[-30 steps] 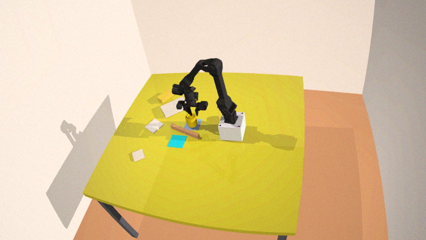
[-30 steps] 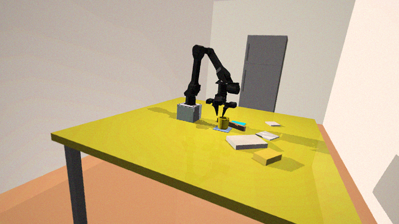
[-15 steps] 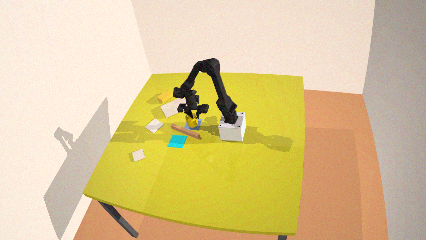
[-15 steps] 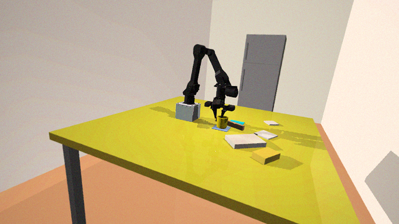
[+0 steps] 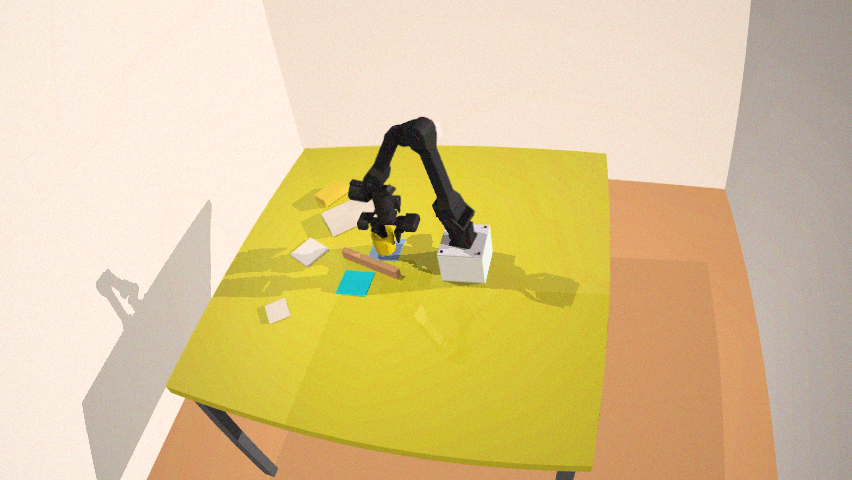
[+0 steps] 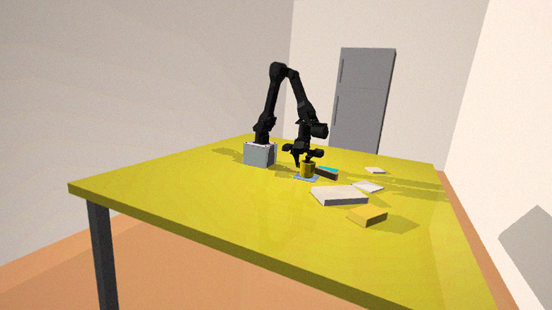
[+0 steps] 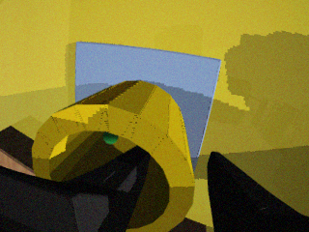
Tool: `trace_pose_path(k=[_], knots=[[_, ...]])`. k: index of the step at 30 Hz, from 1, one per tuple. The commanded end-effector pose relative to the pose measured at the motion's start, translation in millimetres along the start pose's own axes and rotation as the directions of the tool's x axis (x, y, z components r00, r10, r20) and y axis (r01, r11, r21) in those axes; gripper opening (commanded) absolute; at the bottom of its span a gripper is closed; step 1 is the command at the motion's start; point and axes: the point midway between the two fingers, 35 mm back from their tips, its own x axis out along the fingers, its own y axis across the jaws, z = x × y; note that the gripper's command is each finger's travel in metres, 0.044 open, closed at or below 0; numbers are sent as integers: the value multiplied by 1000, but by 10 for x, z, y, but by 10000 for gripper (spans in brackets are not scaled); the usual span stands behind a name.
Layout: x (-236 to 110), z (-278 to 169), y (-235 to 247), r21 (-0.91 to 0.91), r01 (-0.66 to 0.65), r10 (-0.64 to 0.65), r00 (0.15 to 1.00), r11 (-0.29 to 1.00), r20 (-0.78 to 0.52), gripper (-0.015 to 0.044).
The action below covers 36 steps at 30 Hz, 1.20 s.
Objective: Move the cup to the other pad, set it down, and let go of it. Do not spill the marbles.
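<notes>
Yellow table [image 5: 506, 369], centre of the top view: gripper [image 5: 386, 229] is down over the yellow cup [image 5: 384, 243], which stands on the pale blue pad [image 5: 398, 247]. Wrist view shows one finger [image 7: 123, 200] inside the rim and the other outside, straddling the cup wall; jaws are partly closed, and I cannot tell whether they actually pinch it. Transport not begun: lift, carry over the wooden bar [image 5: 372, 263] to the cyan pad [image 5: 355, 282], set-down and release all remain. Only the wrist view shows a green marble [image 7: 111, 138] inside; the top and exterior views show the cyan pad's position.
</notes>
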Motion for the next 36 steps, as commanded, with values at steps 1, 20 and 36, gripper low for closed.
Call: trace_pose_path(k=[1, 20, 36], knots=[[-3, 0, 2, 0, -1, 1, 1000, 1000, 0, 147], [-3, 0, 2, 0, -1, 1, 1000, 1000, 0, 20], [-383, 6, 11, 2, -2, 2, 1000, 1000, -3, 0]])
